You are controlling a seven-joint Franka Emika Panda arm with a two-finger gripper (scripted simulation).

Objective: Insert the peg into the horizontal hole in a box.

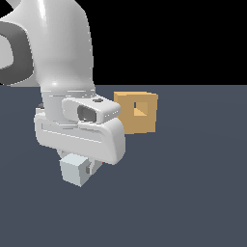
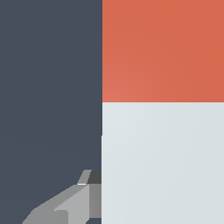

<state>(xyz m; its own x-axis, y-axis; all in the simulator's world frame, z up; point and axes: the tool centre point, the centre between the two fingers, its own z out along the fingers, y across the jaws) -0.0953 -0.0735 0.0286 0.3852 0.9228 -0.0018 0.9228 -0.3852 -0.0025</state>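
The tan box (image 1: 137, 113) stands on the dark floor towards the back, its square hole (image 1: 141, 108) facing the camera. My gripper (image 1: 81, 168) hangs below the white hand, nearer the camera and to the exterior view's left of the box. It is shut on the peg (image 1: 74, 171), of which only the pale grey-white end shows under the hand. In the wrist view the peg (image 2: 162, 162) fills the right half of the frame at close range, pale along one part and red-orange (image 2: 162, 50) along the other. One grey finger (image 2: 65, 205) shows beside it. The other finger is hidden.
The dark blue-grey floor (image 1: 193, 193) spreads around the box and the arm. The white arm (image 1: 58, 53) fills the upper part of the exterior view's left. No other object is in view.
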